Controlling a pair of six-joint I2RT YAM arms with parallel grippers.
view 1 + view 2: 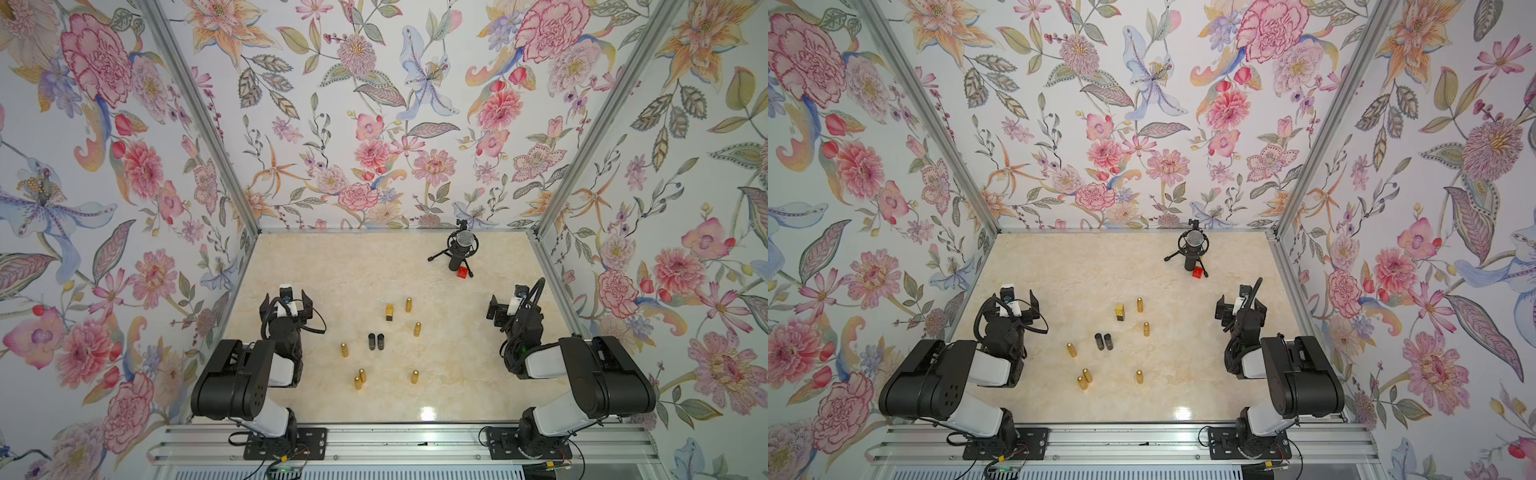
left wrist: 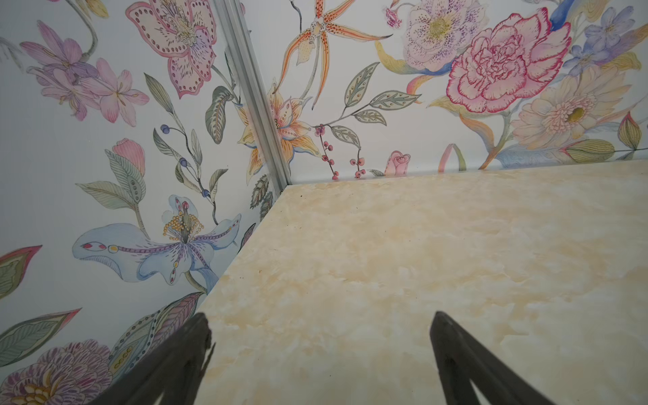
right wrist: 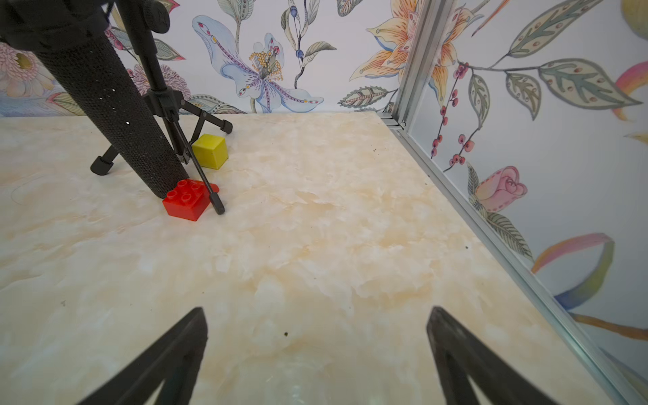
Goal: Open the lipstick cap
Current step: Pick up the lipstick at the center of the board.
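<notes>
- Our left end effector (image 1: 286, 301) hangs well to the left of the pair of short black cylindrical tubes (image 1: 376, 341) standing side by side in the middle of the cream marble-patterned bench (image 1: 332, 266). Its jaws are spread wide and grip nothing.
- The left wrist view shows only bare bench between them.
- Just left of the black pair we see a lone gold bullet-shaped lipstick (image 1: 344, 350), upright and apart from everything else.
- On the arm-base side of the black pair, slightly left, two gold bullet lipsticks (image 1: 360, 379) stand close together. We cannot tell whether they touch.
- Beyond the black pair toward the back wall, a little right, stands a square gold-and-black lipstick (image 1: 389, 311).
- Right of the black pair we count three more gold tubes: the far one (image 1: 409, 304), the middle one (image 1: 417, 329) and the near one (image 1: 414, 376). All are upright, and at this size we cannot make out a cap seam on any of them.
- Far behind the black pair and to its right stands a black microphone on a small tripod (image 1: 461, 245). A red plastic building brick (image 3: 187, 200) lies against its foot and a yellow cube (image 3: 210, 151) sits just behind.
- Our right end effector (image 1: 514, 308) hangs well to the right of the black pair, jaws wide and holding nothing, over bare bench in its wrist view.
</notes>
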